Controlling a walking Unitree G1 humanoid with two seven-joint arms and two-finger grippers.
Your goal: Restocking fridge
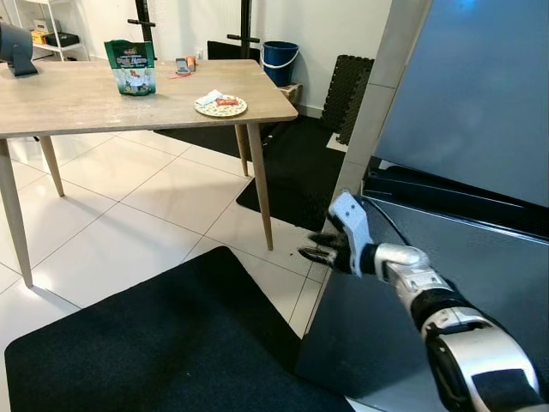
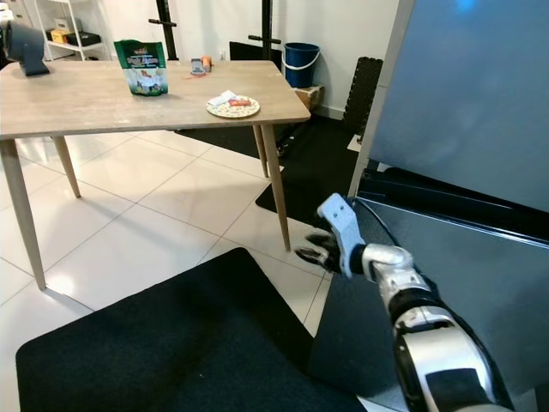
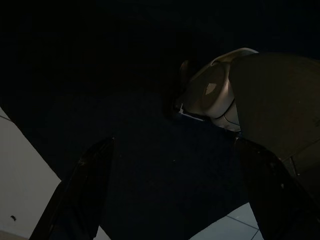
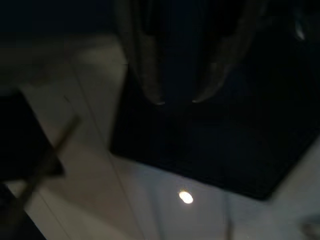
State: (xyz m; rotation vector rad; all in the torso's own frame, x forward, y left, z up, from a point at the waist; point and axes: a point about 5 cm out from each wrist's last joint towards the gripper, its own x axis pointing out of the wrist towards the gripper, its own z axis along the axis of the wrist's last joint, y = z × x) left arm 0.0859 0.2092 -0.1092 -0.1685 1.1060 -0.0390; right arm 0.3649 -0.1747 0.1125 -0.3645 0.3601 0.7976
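Left eye view: plate [image 1: 220,106] holds snacks, perhaps; right gripper [image 1: 319,252] fingers nearly closed, empty.

Grey fridge [image 1: 480,94], lower door closed

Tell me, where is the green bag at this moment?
In the head views the green bag stands upright on the wooden table, at the robot's left, left of the small plate that lies near the table's right corner.

fridge door [image 1: 480,103] shut on right, table leg [image 1: 260,184] left, open floor [image 1: 146,223] between
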